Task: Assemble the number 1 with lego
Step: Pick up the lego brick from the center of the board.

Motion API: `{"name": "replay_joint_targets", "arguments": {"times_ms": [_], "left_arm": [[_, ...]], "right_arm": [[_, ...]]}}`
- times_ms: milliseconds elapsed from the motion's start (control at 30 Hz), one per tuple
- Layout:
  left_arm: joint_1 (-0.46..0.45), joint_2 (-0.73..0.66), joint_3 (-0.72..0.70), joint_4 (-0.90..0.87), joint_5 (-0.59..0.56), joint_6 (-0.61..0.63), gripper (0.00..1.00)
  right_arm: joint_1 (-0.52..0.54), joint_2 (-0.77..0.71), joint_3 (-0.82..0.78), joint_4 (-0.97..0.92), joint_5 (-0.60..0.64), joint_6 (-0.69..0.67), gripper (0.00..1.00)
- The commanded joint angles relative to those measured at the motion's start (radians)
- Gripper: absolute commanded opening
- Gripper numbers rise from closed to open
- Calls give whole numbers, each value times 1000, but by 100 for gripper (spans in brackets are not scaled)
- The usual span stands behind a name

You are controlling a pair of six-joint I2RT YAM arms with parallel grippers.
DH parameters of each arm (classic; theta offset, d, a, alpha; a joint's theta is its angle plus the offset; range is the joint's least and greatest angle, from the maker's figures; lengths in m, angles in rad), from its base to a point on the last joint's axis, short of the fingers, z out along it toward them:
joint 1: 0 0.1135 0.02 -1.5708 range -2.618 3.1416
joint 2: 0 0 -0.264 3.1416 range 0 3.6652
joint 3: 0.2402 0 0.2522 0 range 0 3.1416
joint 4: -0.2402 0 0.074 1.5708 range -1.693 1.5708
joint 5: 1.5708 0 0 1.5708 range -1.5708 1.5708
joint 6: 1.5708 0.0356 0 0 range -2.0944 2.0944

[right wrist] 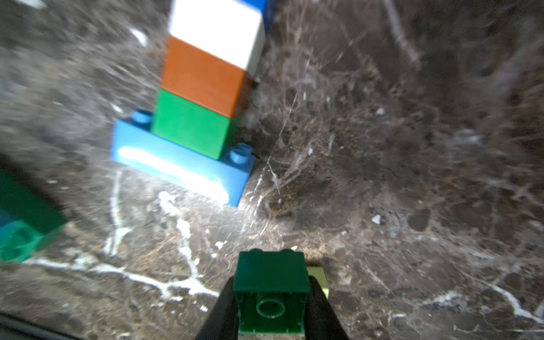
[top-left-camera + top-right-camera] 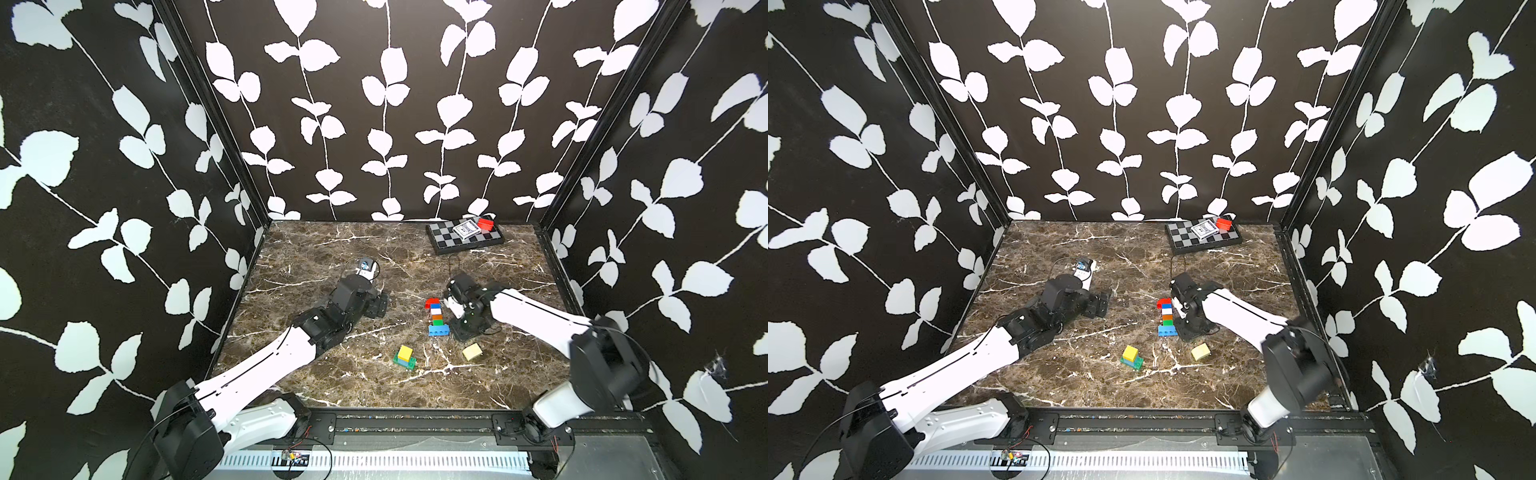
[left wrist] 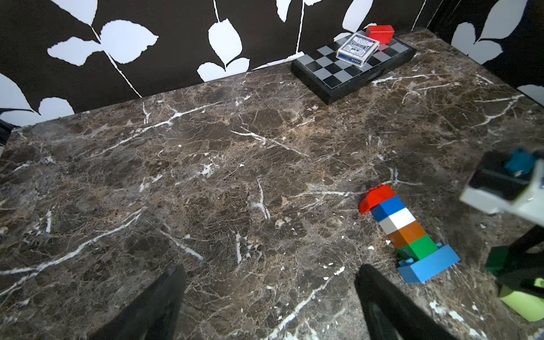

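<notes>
Clamped between the black fingers of the right end effector [image 1: 270, 312], a dark green brick [image 1: 272, 276] fills the foreground of the right wrist view, hollow underside toward the lens. Whether it is clear of the desk [image 2: 332, 266] cannot be told.

Just beyond lies the figure [image 2: 436, 316], flat on the marble. A light blue oblong brick [image 2: 439, 330] forms the foot. A green brick [image 2: 437, 322], an orange brick [image 2: 436, 317], a white brick [image 2: 435, 311] and a blue brick [image 2: 435, 307] make a straight stem. A red sloped brick [image 2: 431, 302] caps it, jutting to one side like the flag of a 1. The right end effector sits just beside the stem's lower end. The left end effector [image 3: 270, 309] is spread wide and empty, well apart from the figure.

A cream brick [image 2: 472, 351] lies loose near the foot. A yellow brick [image 2: 405, 353] sits on a blue brick on a green oblong brick [image 2: 407, 364] nearer the front edge. At the far back, a red brick [image 2: 485, 224] and a card deck [image 2: 464, 230] rest on a chessboard [image 2: 446, 237].

By my reading the digit is nearly done: foot, stem and flag look joined. What seems left is seating the dark green brick, though its intended spot is not evident.
</notes>
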Motion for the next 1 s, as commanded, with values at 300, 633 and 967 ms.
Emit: {"name": "replay_joint_targets", "arguments": {"times_ms": [300,633,967], "left_arm": [[5,-90,42,135,664,733,90],[-55,-1,186,64,850,931,91],[-59,39,199,211,866,841,77]], "right_arm": [[-104,-319,63,335,-662,255,30],[-102,-270,143,598,-985,527,29],[-102,-254,145,702,-1087,629,29]]}}
